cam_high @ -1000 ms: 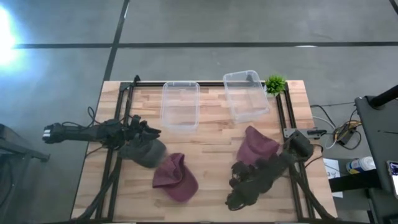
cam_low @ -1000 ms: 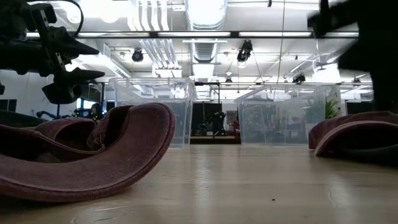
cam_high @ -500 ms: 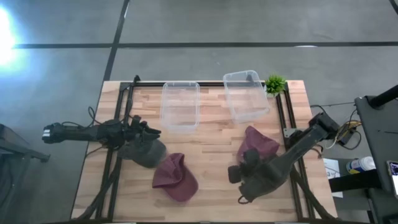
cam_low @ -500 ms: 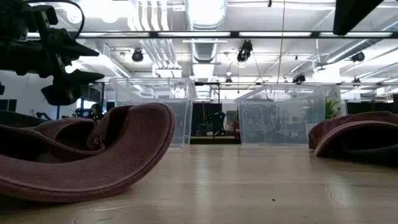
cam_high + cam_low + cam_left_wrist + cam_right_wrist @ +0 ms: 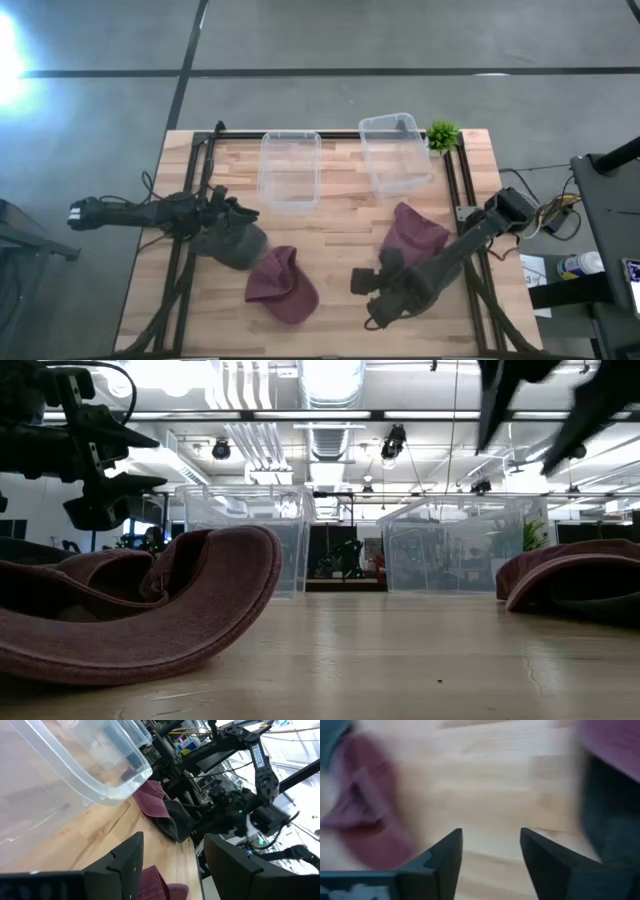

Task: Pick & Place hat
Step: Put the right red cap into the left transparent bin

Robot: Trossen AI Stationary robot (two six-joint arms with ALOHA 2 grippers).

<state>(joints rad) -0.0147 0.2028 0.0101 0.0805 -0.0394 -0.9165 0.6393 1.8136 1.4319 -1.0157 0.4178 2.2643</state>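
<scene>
The right hand (image 5: 362,283) hangs above the near part of the desk (image 5: 340,322), between the two maroon hats, its fingers (image 5: 447,857) spread wide with bare wood showing between them and nothing held. In the low view its two dark fingers (image 5: 498,395) point down from the upper edge, well clear of the desk top.

The left maroon hat (image 5: 281,285) lies near the front middle of the desk, brim curled up, and fills the near left of the low view. The right maroon hat (image 5: 414,234) lies right of centre, just beside the right arm, with a dark lining showing under its edge.

A grey hat (image 5: 233,244) sits on the left side, just behind and touching the left maroon hat. The left hand (image 5: 238,211) is at its far edge, fingers (image 5: 125,862) apart and gripping nothing; whether they touch the grey hat I cannot tell.

Farther back two clear bins stand side by side but apart: the left bin (image 5: 290,170) squarely, the right bin (image 5: 395,153) turned a little. A small green plant (image 5: 442,135) stands at the far right corner, just beside the right bin.
</scene>
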